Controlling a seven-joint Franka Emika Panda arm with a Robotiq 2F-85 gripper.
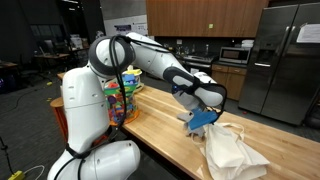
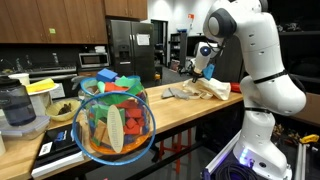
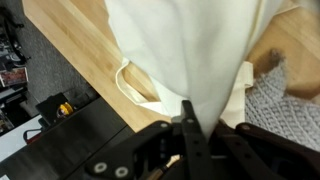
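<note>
Wooden countertop [image 1: 150,125] in a kitchen forms the work surface, and it is seen in both exterior views [image 2: 170,118] and in the wrist view [image 3: 70,50]. A cream cloth bag [image 3: 190,50] is pinched at a fold of its fabric between the fingers of the gripper [image 3: 188,125], whose jaws are pressed together on the cloth with no gap showing. The rest of the bag is seen crumpled on the countertop just below and beside the gripper in both exterior views [image 1: 232,155] [image 2: 212,90], near the counter's edge. One of the bag's handle loops [image 3: 135,90] is laid flat on the wood. The gripper [image 1: 205,115] is held low over the counter at the end of the bent white arm [image 1: 150,60].

A grey knitted cloth [image 3: 285,100] is found just beside the bag, touching or overlapped by it; which cannot be told. Further along the counter, well apart from the bag, a clear bowl [image 2: 148,125] filled with coloured toy pieces is set. A steel refrigerator [image 1: 280,60] and a microwave [image 1: 237,55] are seen against the back wall, beneath wooden cabinets [image 1: 200,15].
</note>
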